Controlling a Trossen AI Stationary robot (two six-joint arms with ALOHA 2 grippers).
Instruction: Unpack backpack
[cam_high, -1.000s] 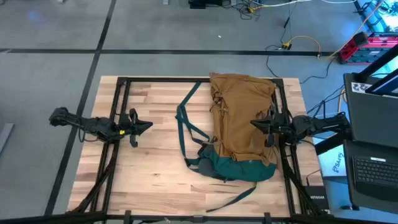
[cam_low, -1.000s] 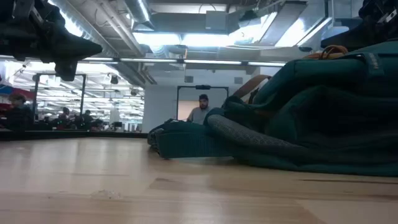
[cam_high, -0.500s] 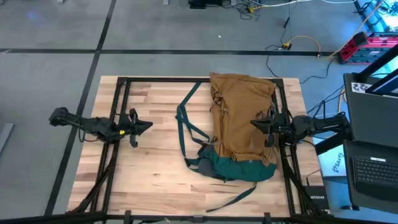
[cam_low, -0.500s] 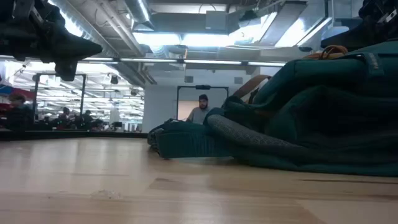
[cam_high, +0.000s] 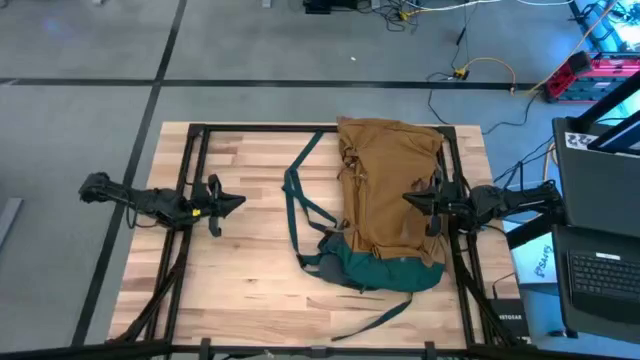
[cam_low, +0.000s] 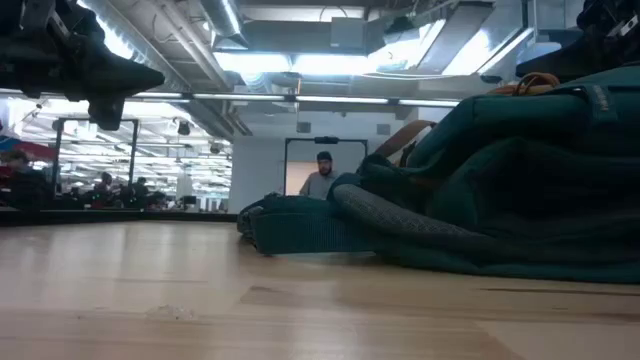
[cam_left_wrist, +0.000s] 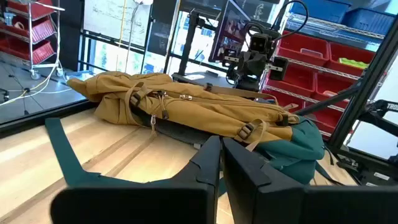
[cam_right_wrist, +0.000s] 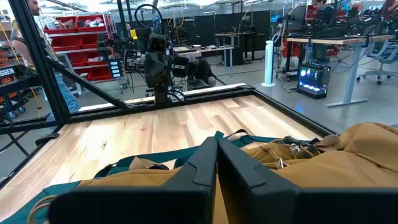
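The backpack (cam_high: 392, 200) lay flat on the wooden surface (cam_high: 250, 260), filling the 3 o'clock side as seen from above. Its tan-brown body ran from about 12 o'clock toward the centre, and its dark teal-green base sat toward 5 o'clock. A teal strap (cam_high: 298, 190) looped out from the pack toward the middle of the surface, and another thin strap trailed off toward 6 o'clock.

The right gripper (cam_high: 408, 199) hovered over the tan fabric at the pack's 3 o'clock edge, pointing toward 9 o'clock. Its jaws were closed, the two dark fingers (cam_right_wrist: 205, 163) pressed together with nothing between them, and the fabric lay just below them.

The left gripper (cam_high: 240, 201) waited at 9 o'clock, over bare wood and well apart from the pack, pointing toward 3 o'clock. Its jaws were also closed and held nothing, the fingers (cam_left_wrist: 208, 163) nearly touching.

From surface height, the teal base and a grey-padded strap (cam_low: 400, 225) bulked on one side, and a person (cam_low: 322, 175) stood far off in the room behind.
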